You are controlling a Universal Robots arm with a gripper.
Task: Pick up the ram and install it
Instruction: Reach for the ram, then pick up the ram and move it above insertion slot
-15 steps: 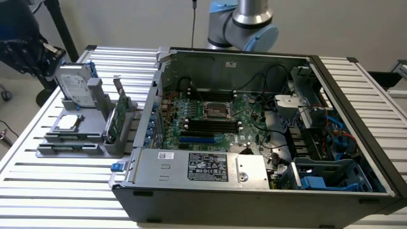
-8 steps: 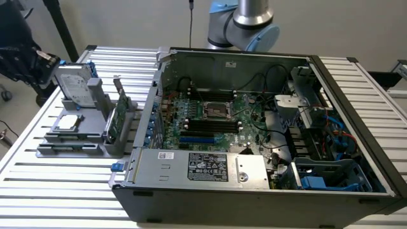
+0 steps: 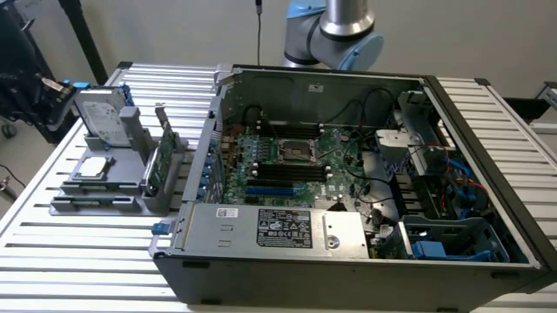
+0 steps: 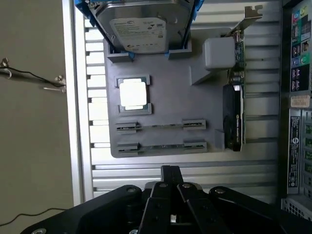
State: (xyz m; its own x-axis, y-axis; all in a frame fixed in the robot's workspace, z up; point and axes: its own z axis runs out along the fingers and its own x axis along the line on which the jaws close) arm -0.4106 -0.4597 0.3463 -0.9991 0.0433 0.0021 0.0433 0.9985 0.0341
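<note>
Two rams stand on edge in the clips of a grey holder [image 4: 161,105]: one ram [image 4: 161,125] beside the CPU, the other ram [image 4: 161,146] along the holder's edge. In the exterior view they sit at the holder's near end [image 3: 94,203]. My gripper [image 4: 170,171] hangs above the slatted table just off that edge, shut, with nothing between its fingers. The motherboard's long black slots [image 3: 291,173] lie inside the open computer case [image 3: 348,261].
The holder also carries a hard drive [image 4: 141,27], a CPU [image 4: 132,93] and a taller green card with a metal bracket [image 4: 235,109]. The case wall [image 4: 297,97] stands close beside the holder. A loose cable [image 4: 29,75] lies off the table.
</note>
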